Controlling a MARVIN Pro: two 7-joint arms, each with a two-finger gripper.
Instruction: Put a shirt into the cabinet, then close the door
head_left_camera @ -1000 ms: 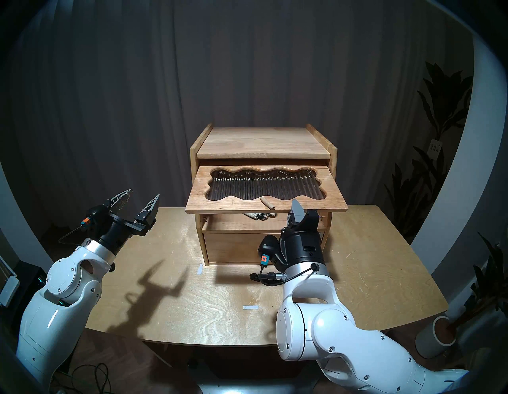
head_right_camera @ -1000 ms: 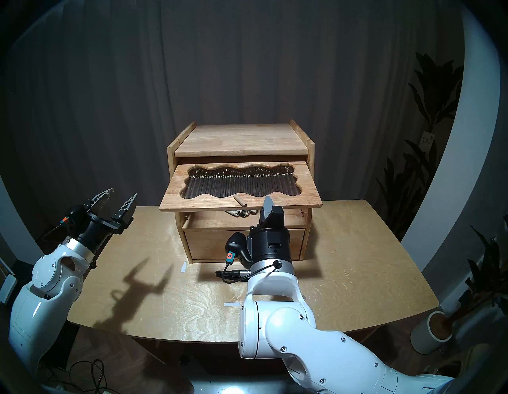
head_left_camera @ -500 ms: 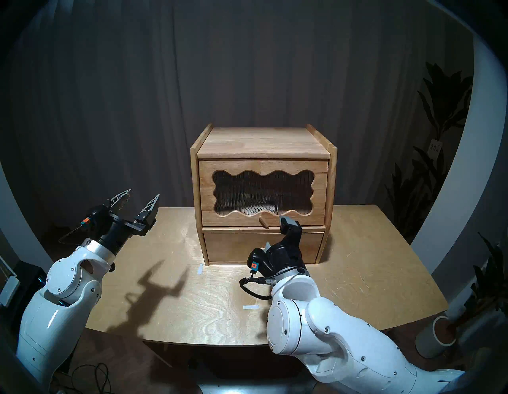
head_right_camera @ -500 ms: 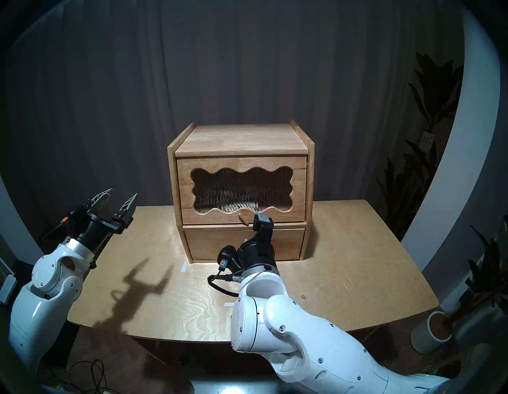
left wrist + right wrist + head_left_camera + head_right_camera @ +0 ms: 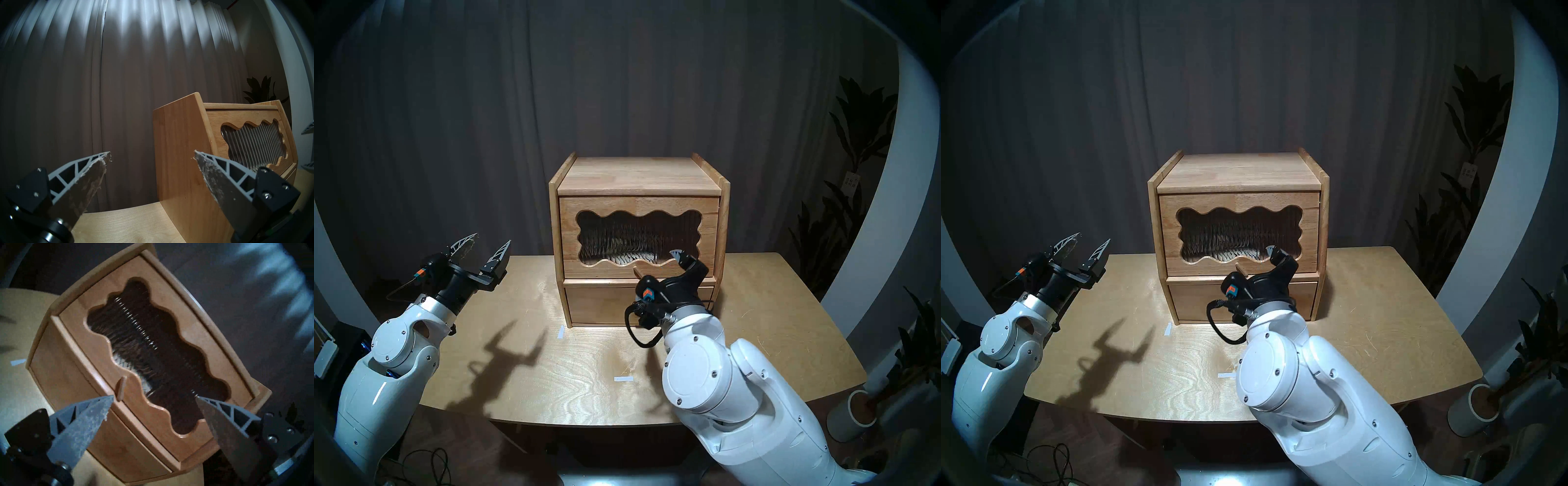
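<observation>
The light-wood cabinet (image 5: 636, 176) (image 5: 1239, 169) stands at the back of the table. Its door (image 5: 639, 203) (image 5: 1239, 200) with the wavy window hangs shut, peg knob (image 5: 638, 271) (image 5: 121, 387) at its lower edge. The striped cream shirt (image 5: 629, 259) (image 5: 1236, 254) shows dimly inside through the ribbed pane. My right gripper (image 5: 657, 264) (image 5: 153, 397) is open and empty, just in front of the door's lower edge, one fingertip (image 5: 108, 398) beside the knob. My left gripper (image 5: 492, 239) (image 5: 152, 152) is open and empty, raised left of the cabinet (image 5: 180, 135).
The plain drawer front (image 5: 602, 302) below the door is shut; my right wrist hides its knob. Two white tape marks (image 5: 560, 332) (image 5: 623, 379) lie on the wooden table (image 5: 551, 373). Plants (image 5: 857, 169) and a pot (image 5: 853, 417) stand off the table's right side.
The door has swung down from lifted open to shut. My right gripper has turned, spread its fingers and come back slightly from the door. The left arm has not moved.
</observation>
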